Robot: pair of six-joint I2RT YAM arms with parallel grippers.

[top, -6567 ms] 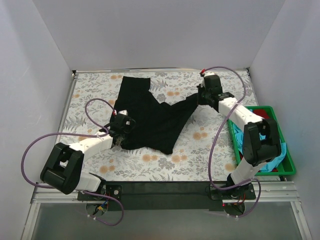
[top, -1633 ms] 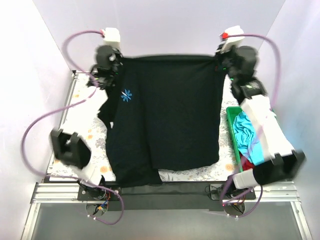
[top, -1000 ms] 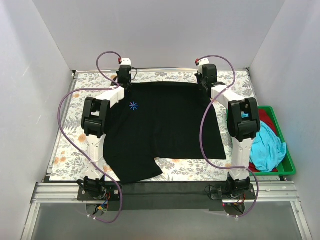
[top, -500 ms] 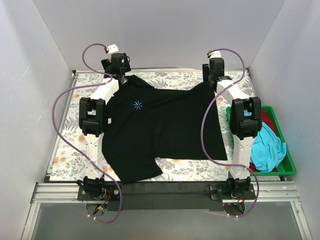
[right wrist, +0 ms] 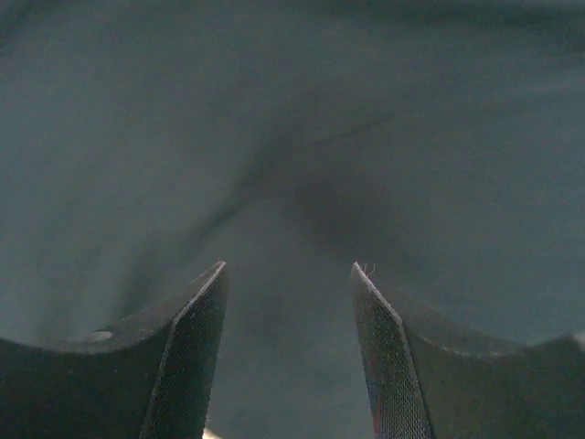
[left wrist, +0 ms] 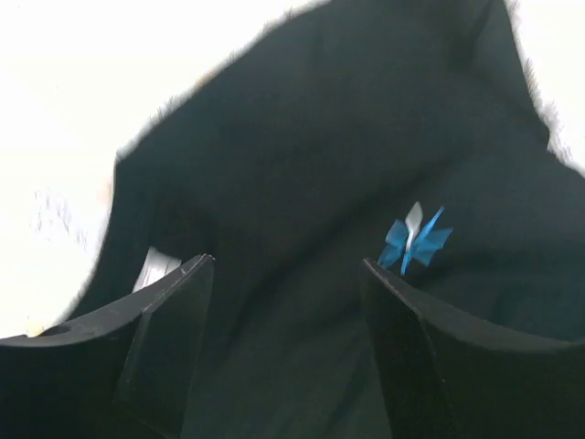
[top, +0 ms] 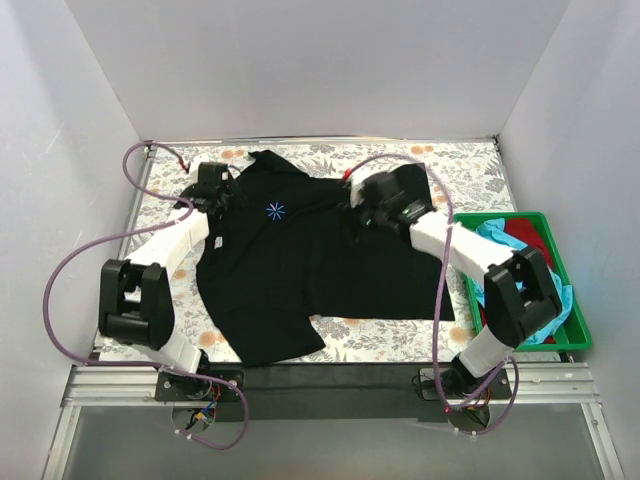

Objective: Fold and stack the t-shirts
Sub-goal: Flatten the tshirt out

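The black t-shirt (top: 320, 255) lies spread on the floral table, its blue starburst mark (top: 272, 210) facing up near the left shoulder. My left gripper (top: 226, 192) hovers over that shoulder, open and empty; in the left wrist view its fingers (left wrist: 174, 311) frame black cloth, with the starburst (left wrist: 416, 240) just to the right. My right gripper (top: 358, 204) hangs open over the shirt's upper right part. The right wrist view shows only black cloth (right wrist: 292, 137) between its fingertips (right wrist: 206, 302). A turquoise t-shirt (top: 500, 238) and a red t-shirt (top: 520, 230) lie in the tray.
The green plastic tray (top: 575, 335) stands at the table's right edge, beside the right arm's elbow (top: 520, 290). White walls enclose the table on three sides. Purple cables loop beside both arms. Bare floral tabletop (top: 470, 175) shows at the far right.
Both grippers opened and let go of the black shirt's far edge. They then drew back toward the middle, the right one swinging left over the shirt. The shirt stays flat.
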